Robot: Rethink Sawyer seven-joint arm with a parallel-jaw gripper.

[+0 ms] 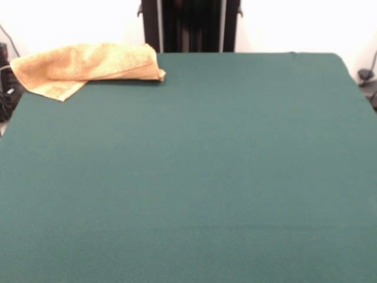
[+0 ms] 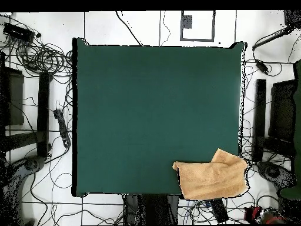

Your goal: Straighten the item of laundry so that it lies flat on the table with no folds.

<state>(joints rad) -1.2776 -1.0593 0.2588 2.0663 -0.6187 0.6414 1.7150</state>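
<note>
Can't see the gripper anywhere, only the pedestal (image 1: 191,26). Towel (image 1: 82,68) sits folded (hanging off) the table (image 1: 206,177) corner.

There is one small orange-tan terry towel (image 1: 88,68) (image 2: 211,175). There is one big bench with a dark green cloth top (image 1: 194,177) (image 2: 153,112). There is one black robot stand (image 1: 191,26) at the far side of the bench.

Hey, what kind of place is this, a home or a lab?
Probably a robotics lab: a green table on a tiled floor strewn with cables, the robot's pedestal at its edge, one towel.
</note>
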